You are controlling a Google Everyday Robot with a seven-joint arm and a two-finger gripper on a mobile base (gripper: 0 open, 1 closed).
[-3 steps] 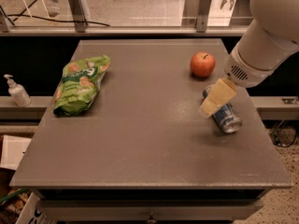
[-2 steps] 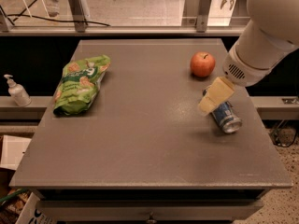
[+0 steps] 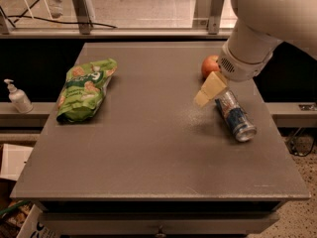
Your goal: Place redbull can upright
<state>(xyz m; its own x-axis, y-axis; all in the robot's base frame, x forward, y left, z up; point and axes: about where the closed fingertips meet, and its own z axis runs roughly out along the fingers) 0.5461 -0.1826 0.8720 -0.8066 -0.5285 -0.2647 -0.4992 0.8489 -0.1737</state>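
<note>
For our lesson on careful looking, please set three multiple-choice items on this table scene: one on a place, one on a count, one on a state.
1. Where does the green snack bag lie?
A) on the left part of the table
B) at the table's right edge
C) on the floor

2. How many apples are on the table?
A) three
B) one
C) two

3. How is the redbull can placed?
A) upright
B) crushed flat
C) tipped over, with the pincer at its far end

Answers:
1 A: the bag rests on the tabletop's left side.
2 B: a single red apple shows, at the far right.
3 C: the can's body slants along the table, one silver end towards the camera.
</note>
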